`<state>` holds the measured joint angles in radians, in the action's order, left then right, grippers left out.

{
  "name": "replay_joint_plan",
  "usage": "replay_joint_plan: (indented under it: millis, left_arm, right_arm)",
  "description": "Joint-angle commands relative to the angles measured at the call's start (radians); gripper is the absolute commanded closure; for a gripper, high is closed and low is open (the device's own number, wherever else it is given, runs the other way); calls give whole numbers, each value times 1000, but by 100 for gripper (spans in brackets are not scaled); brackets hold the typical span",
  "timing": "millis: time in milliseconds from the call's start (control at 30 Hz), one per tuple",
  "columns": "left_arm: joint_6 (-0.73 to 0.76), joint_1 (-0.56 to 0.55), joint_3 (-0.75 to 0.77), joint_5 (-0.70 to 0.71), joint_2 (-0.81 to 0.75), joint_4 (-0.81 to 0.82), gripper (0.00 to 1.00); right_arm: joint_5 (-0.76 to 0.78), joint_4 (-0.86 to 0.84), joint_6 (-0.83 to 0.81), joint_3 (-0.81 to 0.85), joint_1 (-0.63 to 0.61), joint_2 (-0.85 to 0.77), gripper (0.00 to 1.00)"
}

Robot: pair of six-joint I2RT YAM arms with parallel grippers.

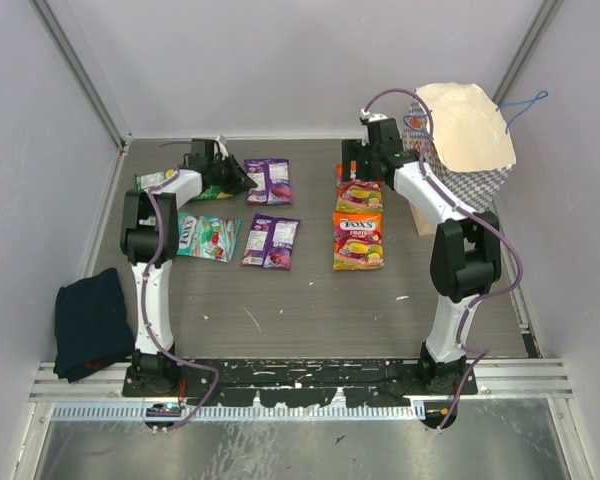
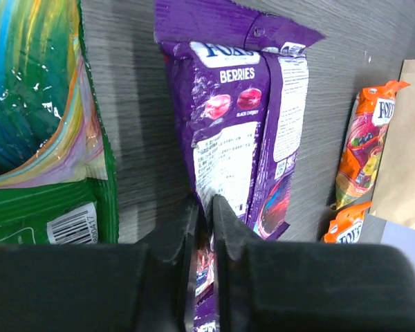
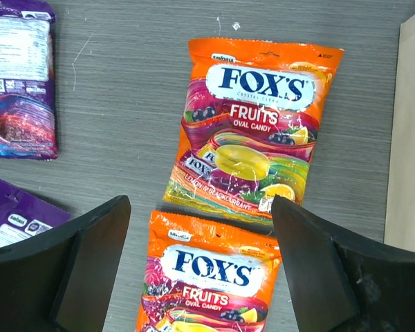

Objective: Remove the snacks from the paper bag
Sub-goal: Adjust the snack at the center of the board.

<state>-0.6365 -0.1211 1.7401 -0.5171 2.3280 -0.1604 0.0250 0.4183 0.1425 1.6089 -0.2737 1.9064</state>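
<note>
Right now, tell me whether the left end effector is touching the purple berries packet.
Touching. The left wrist view shows the left end effector closed on the purple berries packet, pinching it at the white label with no gap.

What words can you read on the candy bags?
"FOX'S", "FRUITS", "OVAL CANDY": upper orange packet.
"FOX'S", "FRUITS", "OVAL CANDY": lower orange packet.
"BERRIES": purple packet.
"FOX'S": teal packet.
The purple packet's small print and the barcode digits on the green packet are too small to read.
</note>
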Motion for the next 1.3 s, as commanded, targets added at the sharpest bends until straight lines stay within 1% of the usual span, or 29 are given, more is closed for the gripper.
replay_joint_plan:
  millis: [0, 67, 300, 400, 533, 600, 633, 733, 833, 933, 1000, 1133, 1267]
  left_arm:
    - [37, 9, 6, 32, -114, 24, 97]
    - [63, 9, 4, 65, -157, -12, 100]
    - [163, 3, 6, 202, -307, -145, 100]
    - [223, -23, 30, 321, -357, -223, 100]
    - [348, -115, 122, 562, -375, -367, 100]
    - [420, -179, 205, 697, -346, -458, 100]
    - [444, -217, 248, 780, -323, -519, 100]
    - [504, -295, 379, 962, -232, -634, 100]
    - [567, -358, 490, 1160, -127, -715, 100]
    - [631, -410, 586, 1331, -8, -754, 100]
    - [658, -434, 633, 1376, 45, -758, 100]
    - [677, -470, 674, 1382, 105, -753, 100]
    - [699, -514, 694, 1382, 132, -725, 100]
  right_arm:
    - [-16, -38, 20, -19, -2, -78, 11]
    - [-24, -39, 24, -28, -1, -87, 11]
    - [-34, -76, 26, -110, -4, -148, 11]
    - [-35, -78, 27, -121, -3, -159, 11]
    - [-52, -77, 35, -114, -4, -162, 11]
    - [-62, -76, 40, -116, -3, -166, 11]
    - [-65, -78, 42, -120, -4, -168, 11]
    - [-78, -85, 46, -130, -4, -173, 11]
    - [-92, -92, 49, -141, -3, -179, 11]
    - [-98, -100, 50, -157, -3, -189, 11]
    - [-102, -108, 51, -168, -3, -193, 10]
    - [-109, -113, 51, -179, -3, -192, 10]
    - [-115, -116, 54, -185, -3, -190, 10]
